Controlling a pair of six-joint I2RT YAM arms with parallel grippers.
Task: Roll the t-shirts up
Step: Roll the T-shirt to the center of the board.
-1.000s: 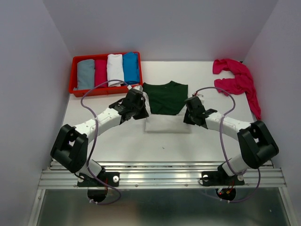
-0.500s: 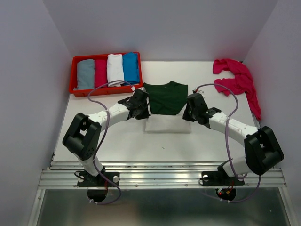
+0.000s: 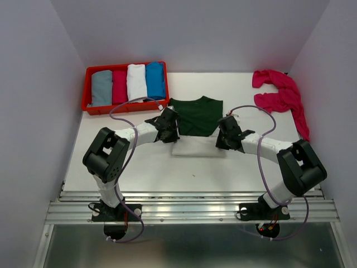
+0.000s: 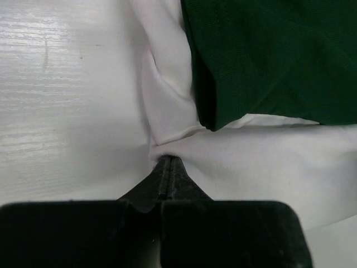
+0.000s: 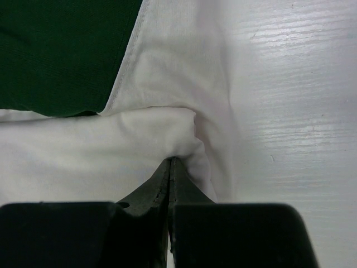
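The white cloth with dark green cloth over it [image 3: 195, 115] lies at the table's middle, its near hem turned up into a low roll. My left gripper [image 3: 172, 136] is shut on the roll's left end; in the left wrist view the closed tips [image 4: 169, 162] pinch white cloth [image 4: 167, 106] beside the green cloth [image 4: 268, 56]. My right gripper [image 3: 223, 140] is shut on the roll's right end; its tips [image 5: 170, 162] pinch white cloth [image 5: 111, 145]. The magenta-pink t-shirts [image 3: 281, 96] lie crumpled at the far right.
A red tray [image 3: 87, 104] at the far left holds several rolled shirts: grey, pink, white and blue. Side walls stand close on the left and right. A metal rail [image 3: 189, 209] runs along the near edge.
Both grippers have stayed at the white hem, and the white band is about as wide as before. The left arm's elbow has swung to the right.
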